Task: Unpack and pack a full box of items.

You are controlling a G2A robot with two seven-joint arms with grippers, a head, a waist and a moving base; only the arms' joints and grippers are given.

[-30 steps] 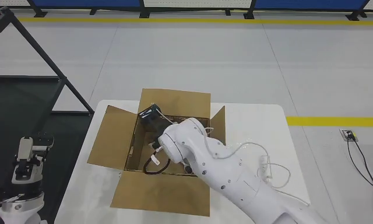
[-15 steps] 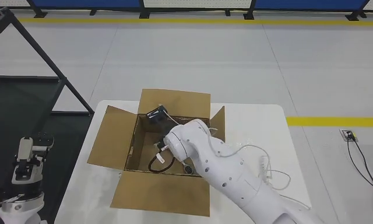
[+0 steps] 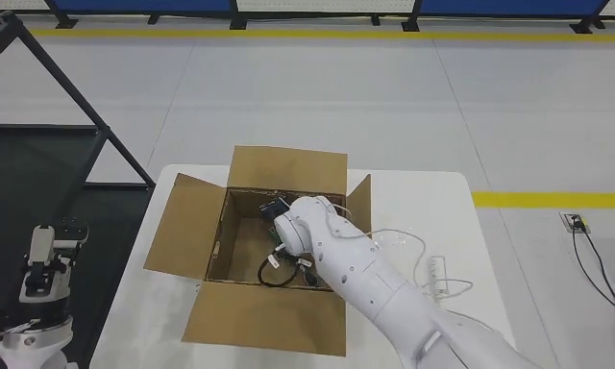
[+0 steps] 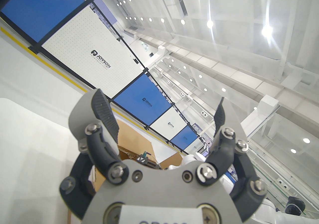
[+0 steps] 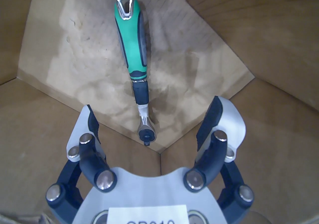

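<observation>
A green-handled ratchet lies flat on the floor of an open cardboard box, its metal drive head close to a corner where two walls meet and its handle pointing out across the bare cardboard. The right gripper hangs inside the box above the head end of the tool, fingers spread wide with nothing between them; whether either fingertip touches the cardboard cannot be told. From above, the right arm slants in from the near right side of the table and dips over the rim into the box, covering much of its right half. All four flaps are folded outward, and the box stands on a white table. A white cord lies on the tabletop to the right of the box, beside the arm. The left gripper is well apart from the box, off the table's left edge, pointing upward toward the ceiling lights with its fingers apart and holding nothing.
</observation>
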